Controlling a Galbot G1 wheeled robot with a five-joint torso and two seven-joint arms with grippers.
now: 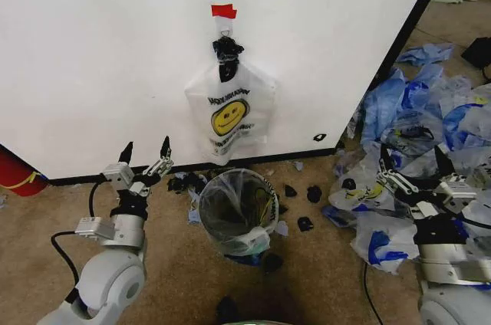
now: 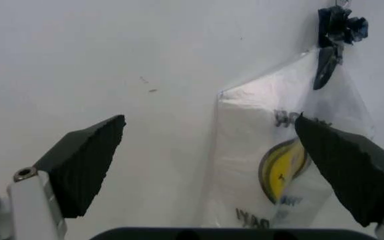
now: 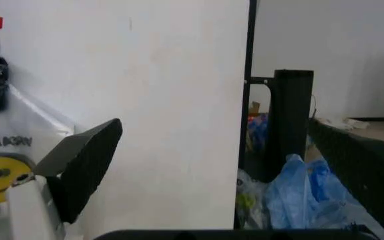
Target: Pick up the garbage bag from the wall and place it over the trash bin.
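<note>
Both arms are glossy white and rounded, ending in black wrist collars and silver-grey metal blocks. The left gripper [image 1: 146,155] and right gripper [image 1: 414,168] each carry black, wedge-shaped, matte jaws on pale metal mounts. A small screw sits in the left mount. Black cables loop beside each forearm.

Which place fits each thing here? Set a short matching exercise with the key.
Things:
1. translucent white smiley-face garbage bag
2. round black wire-mesh trash bin
3. heap of blue plastic bags
4. red cylinder with a yellow band

Places:
A. floor, past the wall's right edge
B. hanging on the white wall under red tape
C. floor at the wall's left end
D. floor below the hanging bag

Pairs: 1-B, 2-D, 3-A, 4-C
</note>
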